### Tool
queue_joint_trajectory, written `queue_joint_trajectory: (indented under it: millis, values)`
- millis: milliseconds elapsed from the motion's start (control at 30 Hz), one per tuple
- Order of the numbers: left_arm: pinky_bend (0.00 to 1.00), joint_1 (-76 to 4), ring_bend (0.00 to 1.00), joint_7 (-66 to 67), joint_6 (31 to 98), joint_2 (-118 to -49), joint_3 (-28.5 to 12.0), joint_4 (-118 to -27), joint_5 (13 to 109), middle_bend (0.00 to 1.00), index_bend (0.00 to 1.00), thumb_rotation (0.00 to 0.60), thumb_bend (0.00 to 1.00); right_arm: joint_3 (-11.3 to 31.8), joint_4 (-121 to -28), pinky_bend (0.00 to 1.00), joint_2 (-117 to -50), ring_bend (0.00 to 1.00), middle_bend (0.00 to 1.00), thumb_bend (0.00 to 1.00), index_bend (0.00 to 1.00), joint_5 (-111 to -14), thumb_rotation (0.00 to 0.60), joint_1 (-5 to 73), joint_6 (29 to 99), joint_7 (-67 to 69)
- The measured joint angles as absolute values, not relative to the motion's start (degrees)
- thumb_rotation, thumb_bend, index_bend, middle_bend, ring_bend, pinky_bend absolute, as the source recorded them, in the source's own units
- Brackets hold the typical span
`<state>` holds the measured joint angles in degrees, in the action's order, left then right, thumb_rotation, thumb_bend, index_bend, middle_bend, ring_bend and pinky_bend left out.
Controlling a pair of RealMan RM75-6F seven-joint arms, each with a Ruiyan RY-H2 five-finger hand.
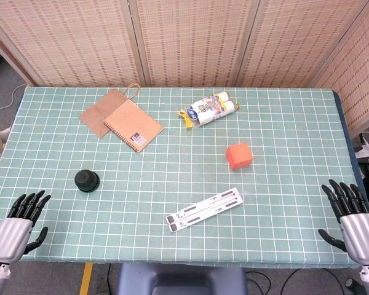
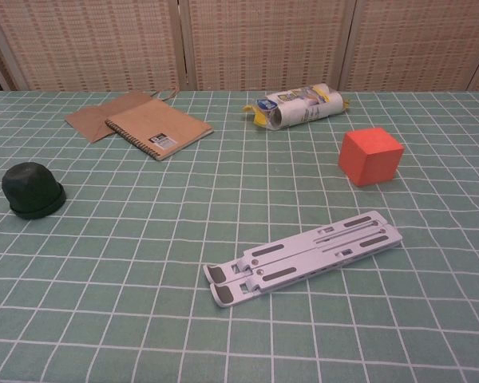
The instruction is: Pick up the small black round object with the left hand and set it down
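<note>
The small black round object (image 1: 87, 180) (image 2: 33, 191) sits on the green checked tablecloth at the left side of the table. My left hand (image 1: 18, 226) hovers above the table's near left corner, fingers spread and holding nothing, a short way below and left of the object. At the near right corner my right hand (image 1: 353, 218) also hovers with fingers spread and nothing in it. Neither hand shows in the chest view.
A brown notebook (image 1: 133, 125) on a paper bag (image 1: 101, 109) lies at the back left. A wrapped roll packet (image 1: 210, 110) is at the back middle, an orange cube (image 1: 239, 156) right of centre, and a white folding stand (image 1: 205, 209) near the front.
</note>
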<state>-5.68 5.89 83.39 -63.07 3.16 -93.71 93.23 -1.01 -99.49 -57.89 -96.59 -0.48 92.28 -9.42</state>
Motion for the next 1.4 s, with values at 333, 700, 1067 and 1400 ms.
queue_joint_trajectory:
  millis: [333, 700, 1067, 1400]
  values:
    - [0.07, -11.62, 0.0, 2.17, 74.85, -61.22, 2.93, -97.61, 94.84, 0.0, 0.0, 0.6, 0.42, -1.6, -99.76, 0.0, -57.02, 0.0, 0.0, 0.06, 0.0, -97.44, 0.6, -0.02, 90.57, -8.35]
    - [0.07, -27.6, 0.0, 10.24, 51.74, -57.77, -3.86, -105.85, 72.75, 0.0, 0.0, 0.6, 0.42, -2.17, -99.67, 0.0, -56.7, 0.0, 0.0, 0.06, 0.0, -98.44, 0.6, 0.2, 89.74, -8.96]
    - [0.06, -41.42, 0.0, 28.79, 46.41, -65.76, -6.18, -97.49, 41.87, 0.0, 0.0, 0.6, 0.43, -1.04, -99.73, 0.0, -57.0, 0.0, 0.0, 0.06, 0.0, -95.58, 0.6, 0.91, 87.67, -10.44]
    - [0.08, -52.56, 0.0, 36.75, 41.49, -68.69, -2.31, -91.07, 21.27, 0.0, 0.0, 0.6, 0.43, -0.99, -100.02, 0.0, -57.46, 0.0, 0.0, 0.06, 0.0, -94.87, 0.6, 1.4, 86.36, -11.61]
